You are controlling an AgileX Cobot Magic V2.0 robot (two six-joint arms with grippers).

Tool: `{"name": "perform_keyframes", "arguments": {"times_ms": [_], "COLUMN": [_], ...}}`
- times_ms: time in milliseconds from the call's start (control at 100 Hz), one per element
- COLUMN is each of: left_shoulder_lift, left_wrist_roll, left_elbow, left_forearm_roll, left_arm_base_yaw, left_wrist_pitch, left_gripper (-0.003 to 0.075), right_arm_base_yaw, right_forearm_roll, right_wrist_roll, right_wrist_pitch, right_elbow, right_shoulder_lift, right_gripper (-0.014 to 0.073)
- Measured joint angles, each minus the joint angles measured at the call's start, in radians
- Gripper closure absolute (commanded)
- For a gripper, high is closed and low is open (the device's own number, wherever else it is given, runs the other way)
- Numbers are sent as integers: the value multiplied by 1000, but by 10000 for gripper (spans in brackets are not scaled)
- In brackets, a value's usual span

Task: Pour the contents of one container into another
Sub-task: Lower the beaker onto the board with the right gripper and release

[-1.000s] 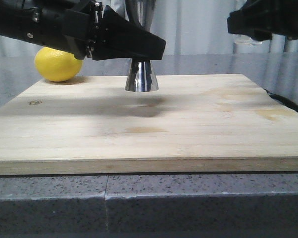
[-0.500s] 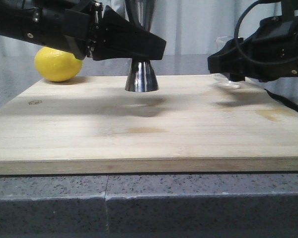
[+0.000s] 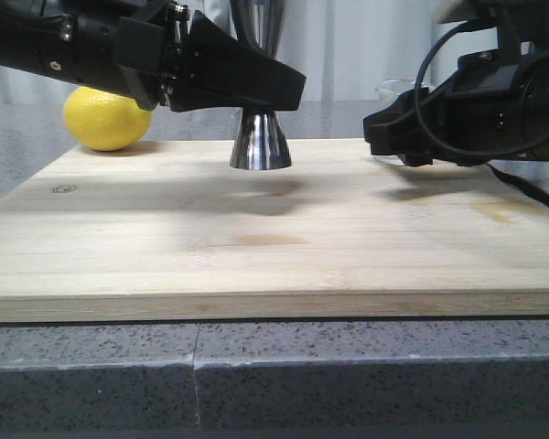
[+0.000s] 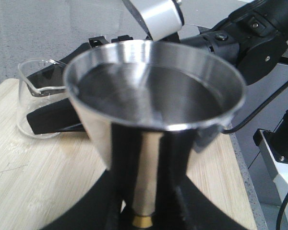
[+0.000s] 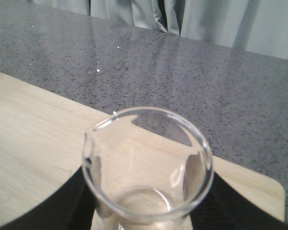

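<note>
I am setting the glass beaker [image 5: 148, 165] down on the board [image 3: 256, 238].
My right gripper [image 3: 398, 137] is clasping it; my left gripper [image 4: 144, 201] is pinching the jigger [image 4: 156, 103]; releasing likely follows.

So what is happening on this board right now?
The left gripper holds the steel jigger upright above the wooden board. The right gripper holds the glass beaker, upright and apparently empty, near the board's right edge. A lemon lies behind, untouched.

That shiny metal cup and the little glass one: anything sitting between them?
No. In the front view, only bare wooden board lies between the metal cup and the glass.
</note>
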Motion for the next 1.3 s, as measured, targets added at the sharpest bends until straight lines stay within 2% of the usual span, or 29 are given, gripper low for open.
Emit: {"name": "perform_keyframes", "arguments": {"times_ms": [510,600,810,1090,1300], "left_shoulder_lift": [0,0,0,0,0], "left_wrist_roll": [0,0,0,0,0], "left_elbow": [0,0,0,0,0], "left_forearm_roll": [0,-2,-2,-2,-3], "left_arm_base_yaw": [0,0,0,0,0], "left_wrist_pitch": [0,0,0,0,0], "left_gripper": [739,739,739,739,739], "right_arm_base_yaw": [0,0,0,0,0], "right_forearm_roll": [-51,-52,-55,-57,-57], "right_wrist_roll": [1,1,2,2,2], "right_wrist_pitch": [-6,-6,-8,-10,-10], "right_elbow": [0,0,0,0,0], "right_shoulder_lift": [1,1,1,-14,-16], "right_gripper": [472,417,230,146,50]}}
